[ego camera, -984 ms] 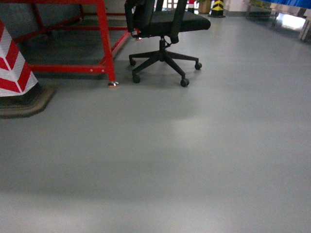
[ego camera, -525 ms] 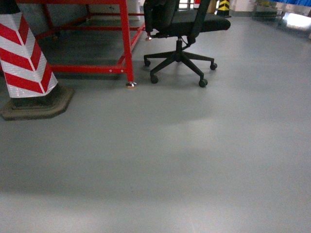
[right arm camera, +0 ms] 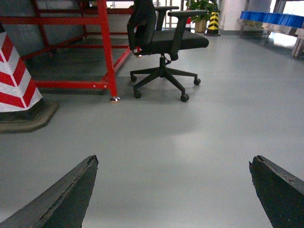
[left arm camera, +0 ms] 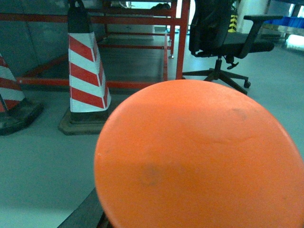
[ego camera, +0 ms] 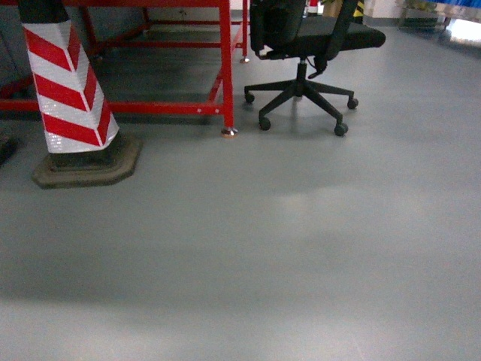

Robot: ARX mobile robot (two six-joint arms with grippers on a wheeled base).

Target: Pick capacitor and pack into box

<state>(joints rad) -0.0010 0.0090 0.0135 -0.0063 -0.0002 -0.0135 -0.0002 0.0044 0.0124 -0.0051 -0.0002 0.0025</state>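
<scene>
The capacitor [left arm camera: 199, 156] fills most of the left wrist view as a round orange-red end face held close to the camera. A dark finger [left arm camera: 88, 213] of my left gripper shows along its lower left edge, and the gripper is shut on it. My right gripper [right arm camera: 174, 160] is open above bare grey floor, with nothing between its two dark fingertips [right arm camera: 76, 190]. The box is out of view in every frame. Neither gripper appears in the head view.
A red-and-white striped cone [ego camera: 71, 90] on a dark base stands at the left, beside a red metal table frame [ego camera: 225, 68]. A black office chair [ego camera: 304, 45] on castors stands further right. Blue bins [right arm camera: 273, 19] sit far back right. Grey floor [ego camera: 263, 263] stretches ahead.
In the head view the cone, the red table leg and the chair have all slid to the right, and more of the cone has come into frame.
</scene>
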